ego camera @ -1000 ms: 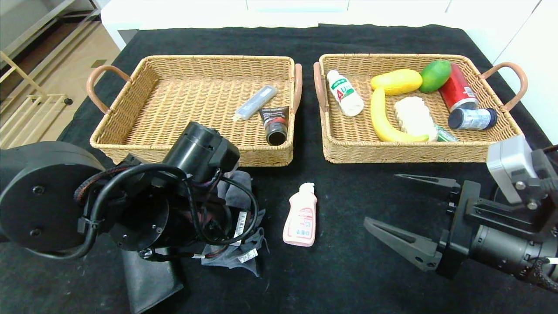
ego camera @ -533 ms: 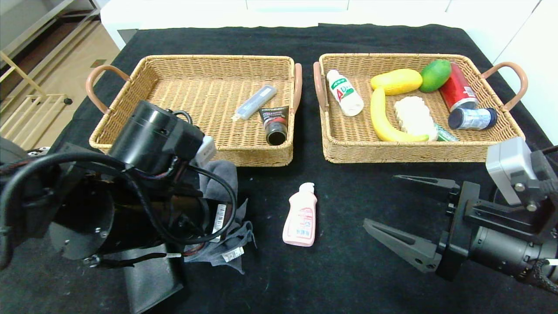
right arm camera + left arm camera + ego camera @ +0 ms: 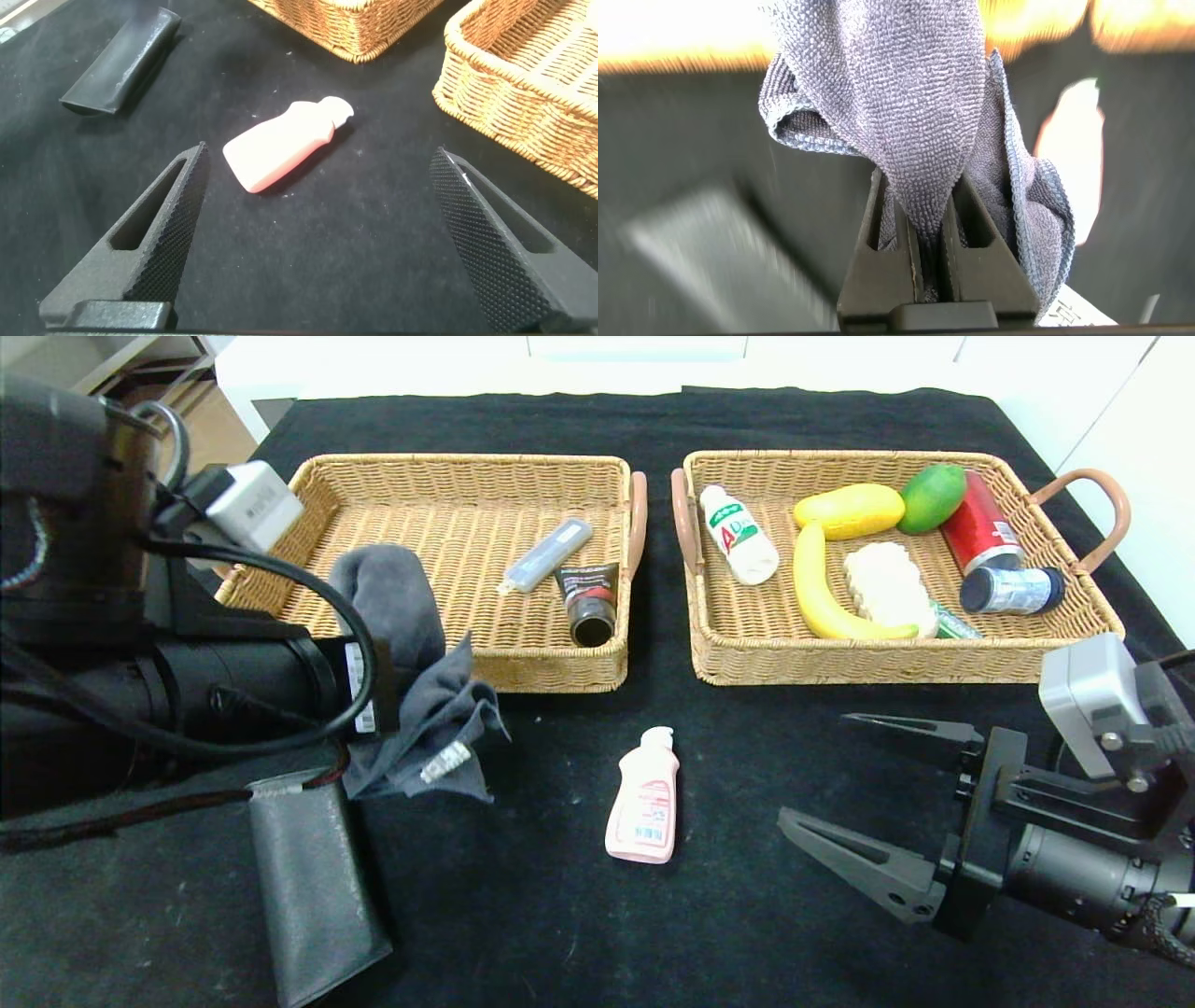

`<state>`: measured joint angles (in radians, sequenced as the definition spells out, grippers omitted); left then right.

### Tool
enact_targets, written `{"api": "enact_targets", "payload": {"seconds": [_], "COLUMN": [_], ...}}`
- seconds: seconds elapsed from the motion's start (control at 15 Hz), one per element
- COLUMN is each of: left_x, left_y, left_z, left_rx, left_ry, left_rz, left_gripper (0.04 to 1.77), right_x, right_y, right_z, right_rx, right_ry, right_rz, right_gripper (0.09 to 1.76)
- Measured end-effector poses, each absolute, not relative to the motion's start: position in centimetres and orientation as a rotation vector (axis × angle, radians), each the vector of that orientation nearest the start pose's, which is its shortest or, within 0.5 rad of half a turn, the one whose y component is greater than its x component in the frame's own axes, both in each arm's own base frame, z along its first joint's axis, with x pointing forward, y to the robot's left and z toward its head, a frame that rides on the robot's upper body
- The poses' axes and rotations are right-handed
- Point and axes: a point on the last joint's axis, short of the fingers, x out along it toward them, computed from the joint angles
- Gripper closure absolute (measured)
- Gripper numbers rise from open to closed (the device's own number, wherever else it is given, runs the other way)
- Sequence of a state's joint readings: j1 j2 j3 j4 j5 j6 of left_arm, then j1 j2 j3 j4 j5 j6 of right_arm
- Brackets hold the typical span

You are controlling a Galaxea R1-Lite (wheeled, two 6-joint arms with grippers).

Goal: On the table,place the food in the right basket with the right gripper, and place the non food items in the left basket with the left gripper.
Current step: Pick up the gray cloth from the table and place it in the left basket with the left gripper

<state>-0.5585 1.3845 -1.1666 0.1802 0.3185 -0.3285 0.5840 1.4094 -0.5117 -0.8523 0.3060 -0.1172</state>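
Note:
My left gripper [image 3: 392,681] is shut on a grey cloth [image 3: 411,663], which hangs above the table at the near left corner of the left basket [image 3: 467,467]. The left wrist view shows the cloth [image 3: 906,84] pinched between the closed fingers [image 3: 873,233]. That basket holds a grey tube [image 3: 547,555] and a black tube [image 3: 590,604]. A pink bottle [image 3: 643,798] lies on the table in front of the baskets. My right gripper [image 3: 814,765] stands open and empty to the right of it, low over the table. The right basket [image 3: 840,459] holds a banana [image 3: 817,588], fruit, cans and a white bottle [image 3: 739,535].
A black pouch [image 3: 313,877] lies on the table near the front left, below the left arm. The table is covered with a black cloth [image 3: 728,915]. The right wrist view shows the pink bottle [image 3: 280,145], the pouch [image 3: 121,61] and both baskets' near walls.
My left arm has lifted the grey cloth off the table and carried it up and back toward the left basket. The right arm has barely moved.

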Motion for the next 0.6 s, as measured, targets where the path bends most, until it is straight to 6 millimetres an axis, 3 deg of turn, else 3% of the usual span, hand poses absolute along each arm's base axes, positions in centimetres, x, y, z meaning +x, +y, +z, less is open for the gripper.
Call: {"api": "enact_targets", "payload": {"seconds": [0.27, 0.6], "left_x": [21.4, 24.2], "left_y": [-10.1, -10.3], "left_z": [31.1, 33.0], "left_rx": [-0.216, -0.28], "left_ry": [0.247, 0.063], "left_rz": [-0.116, -0.105], "left_gripper": [1.61, 1.61], "right_x": [18.1, 18.2], "right_y": [12.8, 12.8], "right_z": [20.2, 20.0], "right_rx": [-0.141, -0.151], "right_ry": [-0.018, -0.015], "right_rz": [0.887, 0.885], "right_gripper": [0.14, 0.14]}}
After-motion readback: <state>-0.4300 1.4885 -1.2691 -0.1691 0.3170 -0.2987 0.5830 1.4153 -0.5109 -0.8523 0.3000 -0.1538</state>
